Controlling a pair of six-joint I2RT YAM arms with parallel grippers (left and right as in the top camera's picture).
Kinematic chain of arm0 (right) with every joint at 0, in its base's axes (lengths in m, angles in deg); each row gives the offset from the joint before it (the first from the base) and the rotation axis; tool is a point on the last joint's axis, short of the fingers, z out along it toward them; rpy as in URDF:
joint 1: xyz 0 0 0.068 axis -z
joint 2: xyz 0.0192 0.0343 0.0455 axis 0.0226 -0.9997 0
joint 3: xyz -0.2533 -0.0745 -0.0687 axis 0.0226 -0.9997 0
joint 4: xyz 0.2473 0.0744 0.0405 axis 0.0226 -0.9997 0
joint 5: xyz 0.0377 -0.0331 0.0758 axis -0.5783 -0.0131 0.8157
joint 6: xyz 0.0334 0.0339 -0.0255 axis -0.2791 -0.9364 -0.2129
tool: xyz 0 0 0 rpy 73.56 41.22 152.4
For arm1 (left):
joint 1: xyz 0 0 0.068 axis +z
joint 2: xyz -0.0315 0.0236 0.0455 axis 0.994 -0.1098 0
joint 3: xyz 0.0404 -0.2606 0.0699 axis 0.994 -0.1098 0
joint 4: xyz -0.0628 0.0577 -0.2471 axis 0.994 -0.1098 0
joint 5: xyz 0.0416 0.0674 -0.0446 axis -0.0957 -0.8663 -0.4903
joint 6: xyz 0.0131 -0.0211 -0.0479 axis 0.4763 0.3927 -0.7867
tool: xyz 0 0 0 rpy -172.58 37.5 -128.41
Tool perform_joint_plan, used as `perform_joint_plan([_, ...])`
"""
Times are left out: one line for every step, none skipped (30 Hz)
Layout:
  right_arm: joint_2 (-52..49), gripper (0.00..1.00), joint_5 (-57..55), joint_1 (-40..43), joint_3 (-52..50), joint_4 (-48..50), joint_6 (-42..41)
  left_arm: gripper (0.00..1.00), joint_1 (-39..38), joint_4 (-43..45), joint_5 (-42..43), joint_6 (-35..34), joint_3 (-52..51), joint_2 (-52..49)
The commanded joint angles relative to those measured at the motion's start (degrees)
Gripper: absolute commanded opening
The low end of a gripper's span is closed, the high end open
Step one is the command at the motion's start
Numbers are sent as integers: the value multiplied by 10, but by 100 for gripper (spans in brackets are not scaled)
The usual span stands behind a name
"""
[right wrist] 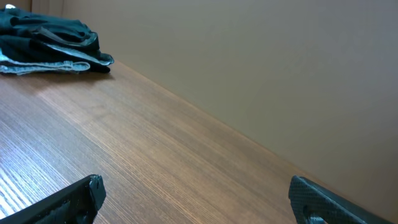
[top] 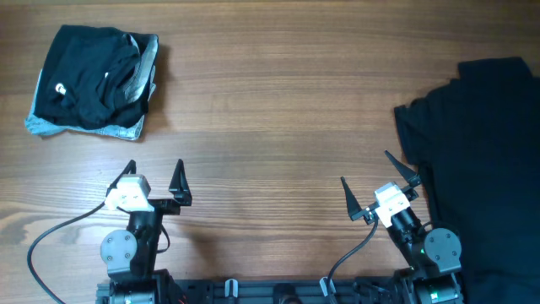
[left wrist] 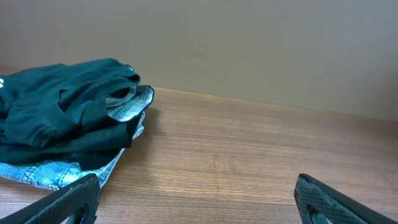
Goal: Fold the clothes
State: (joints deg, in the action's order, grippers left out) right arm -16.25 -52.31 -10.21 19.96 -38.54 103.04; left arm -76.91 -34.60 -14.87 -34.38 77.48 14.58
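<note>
A stack of folded clothes (top: pixel 93 80) lies at the far left of the table: a black T-shirt with a small white logo on top, a pale grey-blue garment under it. The stack also shows in the left wrist view (left wrist: pixel 68 118) and the right wrist view (right wrist: pixel 50 40). A black T-shirt (top: pixel 485 160) lies spread and unfolded at the right edge. My left gripper (top: pixel 154 176) is open and empty near the front edge, well below the stack. My right gripper (top: pixel 380 179) is open and empty, just left of the spread shirt.
The wooden table (top: pixel 278 110) runs between the stack and the spread shirt. The arm bases and cables sit along the front edge. A plain beige wall (left wrist: pixel 249 43) stands behind the table.
</note>
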Motion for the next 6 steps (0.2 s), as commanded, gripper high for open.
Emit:
perform_joint_plan([4,100,9,3,-1,1,5,100,-3,-2,7,-3,-3,6])
perform_joint_plan([4,100,9,3,-1,1,5,100,-3,-2,7,-3,-3,6])
perform_joint_plan([4,100,9,3,0,1,5,100,-3,-2,7,-3,-3,6])
perform_joint_plan([4,100,9,3,-1,1,5,100,-3,-2,7,-3,-3,6])
perform_joint_plan([4,100,9,3,0,1,5,100,-3,-2,7,-3,-3,6])
perform_joint_plan([4,100,9,3,-1,1,5,100,-3,-2,7,-3,-3,6])
